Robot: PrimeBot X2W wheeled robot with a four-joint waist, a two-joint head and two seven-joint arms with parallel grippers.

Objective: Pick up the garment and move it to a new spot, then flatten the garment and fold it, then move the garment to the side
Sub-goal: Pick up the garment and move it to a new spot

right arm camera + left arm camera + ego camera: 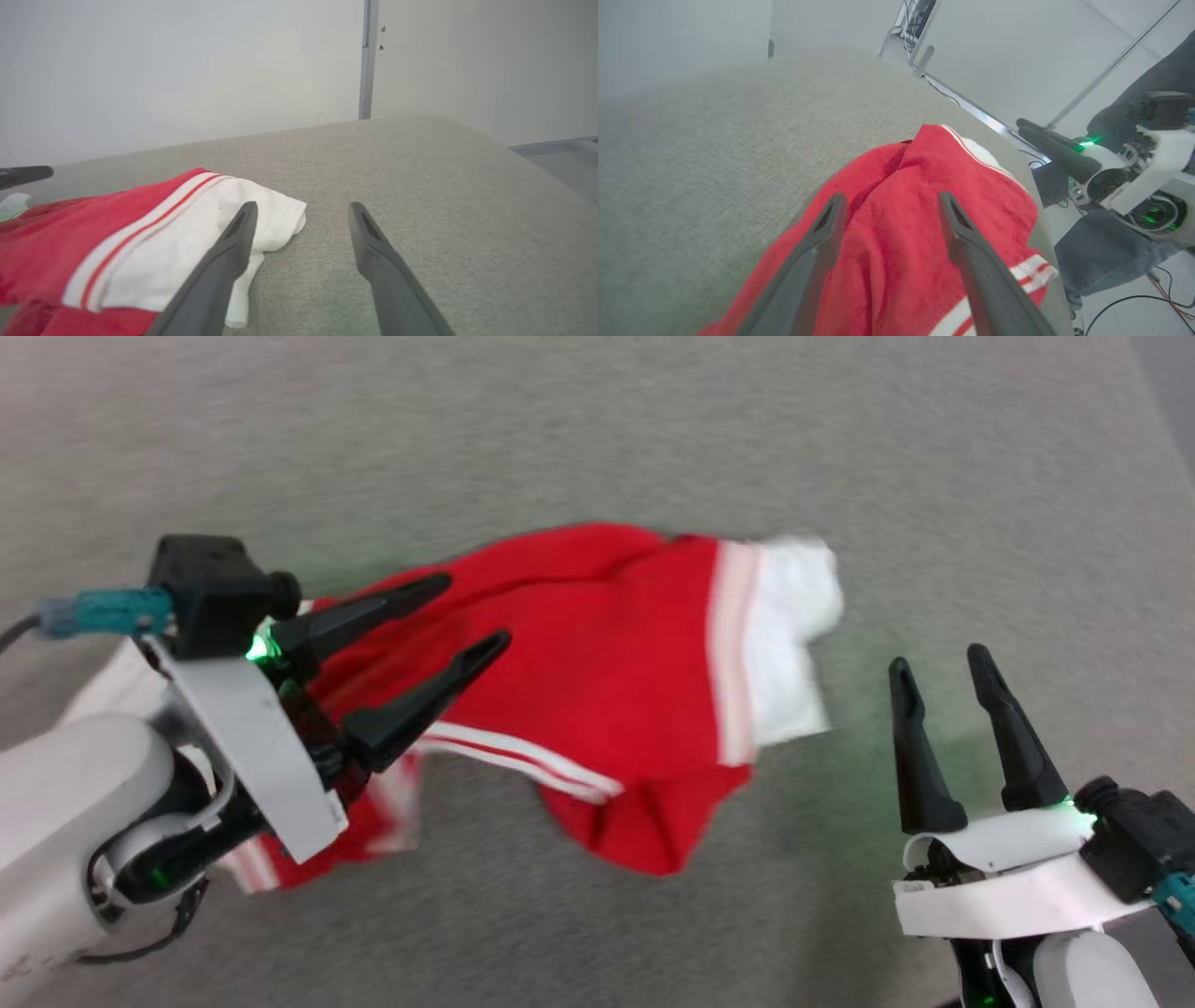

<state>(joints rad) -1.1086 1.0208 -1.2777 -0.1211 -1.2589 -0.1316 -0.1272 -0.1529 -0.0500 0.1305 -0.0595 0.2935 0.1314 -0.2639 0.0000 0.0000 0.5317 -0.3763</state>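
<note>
The red garment [607,681] lies crumpled on the grey cloth surface [597,439], its white sleeve [784,635] with striped trim turned to the right. My left gripper [471,611] hovers open over the garment's left part, fingers pointing right across the red cloth [896,242]. My right gripper [943,658] stands open to the right of the sleeve, apart from it. In the right wrist view the white sleeve [187,242] lies just left of my open fingers [233,242]. The print on the shirt is hidden in the folds.
The grey cloth surface [420,177] stretches wide around the garment, with its edge on the right in the left wrist view. Beyond that edge a person's leg in dark trousers [1106,252] and floor cables [1148,298] show.
</note>
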